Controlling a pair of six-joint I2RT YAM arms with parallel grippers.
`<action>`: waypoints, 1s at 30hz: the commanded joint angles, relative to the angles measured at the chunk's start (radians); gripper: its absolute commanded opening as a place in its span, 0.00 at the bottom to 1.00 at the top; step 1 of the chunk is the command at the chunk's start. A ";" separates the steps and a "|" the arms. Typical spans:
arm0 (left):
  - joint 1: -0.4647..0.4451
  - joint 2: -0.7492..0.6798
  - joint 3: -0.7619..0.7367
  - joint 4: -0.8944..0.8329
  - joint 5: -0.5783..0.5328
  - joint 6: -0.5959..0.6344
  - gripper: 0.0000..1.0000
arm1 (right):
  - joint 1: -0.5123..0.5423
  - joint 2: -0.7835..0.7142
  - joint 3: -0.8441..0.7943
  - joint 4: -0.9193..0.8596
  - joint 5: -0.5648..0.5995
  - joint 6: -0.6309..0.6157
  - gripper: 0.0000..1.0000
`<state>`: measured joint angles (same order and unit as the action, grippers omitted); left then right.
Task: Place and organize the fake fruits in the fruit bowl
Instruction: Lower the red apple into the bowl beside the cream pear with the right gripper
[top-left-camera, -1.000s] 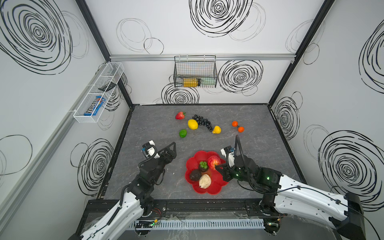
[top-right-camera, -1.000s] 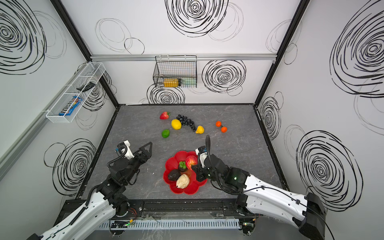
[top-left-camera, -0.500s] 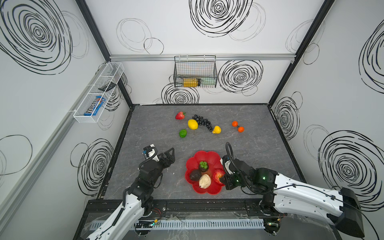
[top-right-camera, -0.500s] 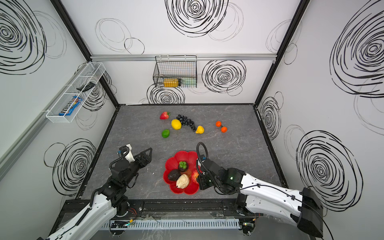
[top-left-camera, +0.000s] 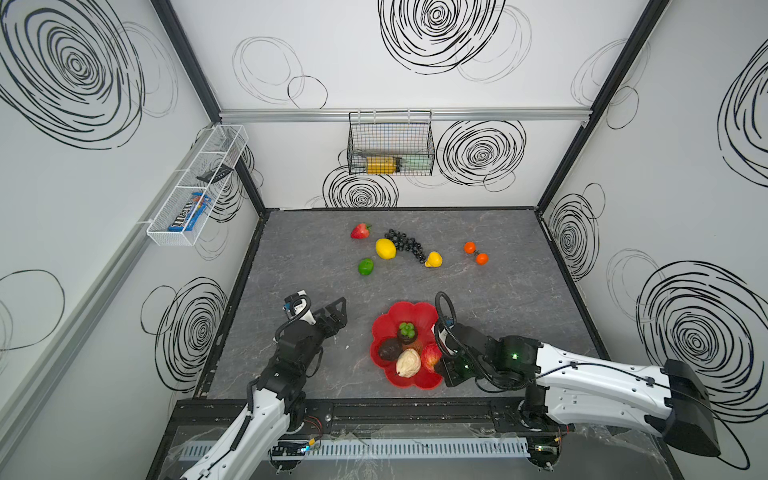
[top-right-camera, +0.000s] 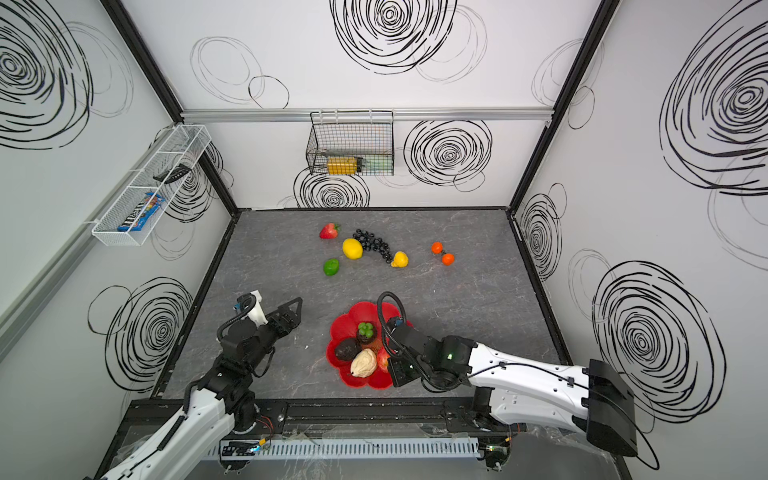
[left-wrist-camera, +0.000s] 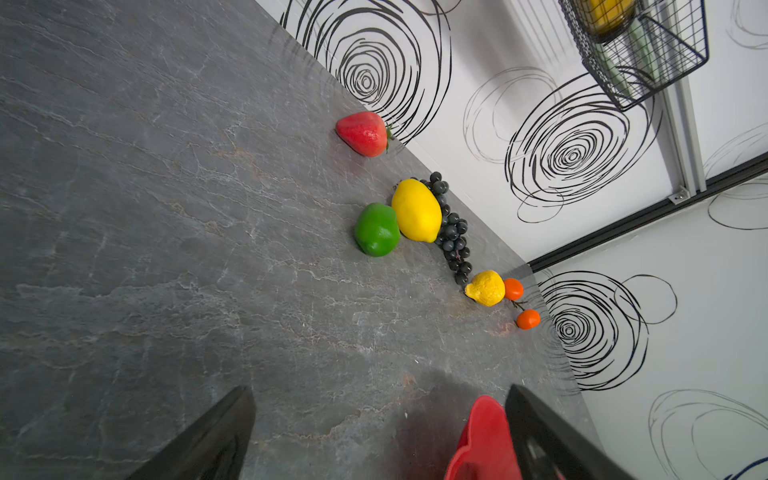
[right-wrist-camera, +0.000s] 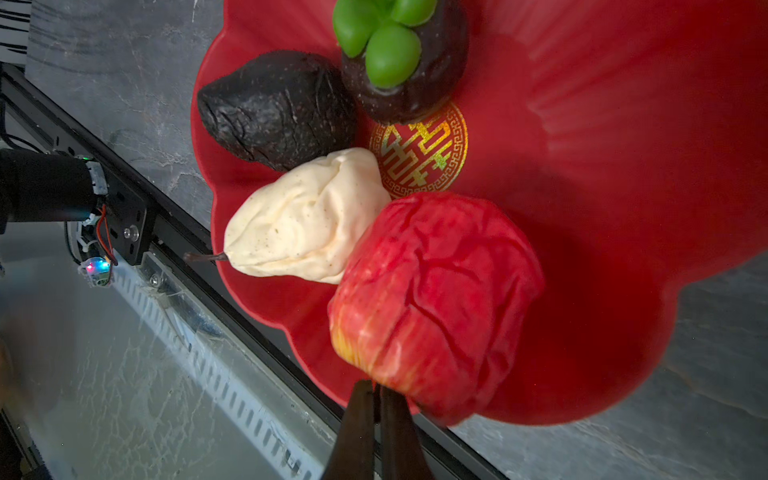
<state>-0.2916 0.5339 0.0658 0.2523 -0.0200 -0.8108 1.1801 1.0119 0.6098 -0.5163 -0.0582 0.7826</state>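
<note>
Likely lab test cell: swirl-marked walls (top-left-camera: 436, 41)

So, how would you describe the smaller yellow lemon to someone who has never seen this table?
Look at the grey table, at the loose row of fruits near the back wall. The smaller lemon lies at the end of the black grapes, between them and the two oranges. Unlike the bigger, smooth lemon at the grapes' other end, it is small and lumpy.
</note>
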 joint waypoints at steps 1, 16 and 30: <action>0.014 -0.002 -0.017 0.061 0.021 0.001 0.98 | 0.020 0.021 0.034 0.015 0.002 0.016 0.08; 0.033 0.009 -0.024 0.073 0.040 -0.005 0.98 | 0.032 0.117 0.059 0.039 -0.050 0.020 0.11; 0.045 0.021 -0.026 0.082 0.054 -0.008 0.98 | 0.032 0.119 0.094 0.017 -0.018 0.000 0.25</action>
<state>-0.2577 0.5518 0.0536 0.2729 0.0261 -0.8143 1.2026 1.1374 0.6682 -0.4820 -0.0982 0.7849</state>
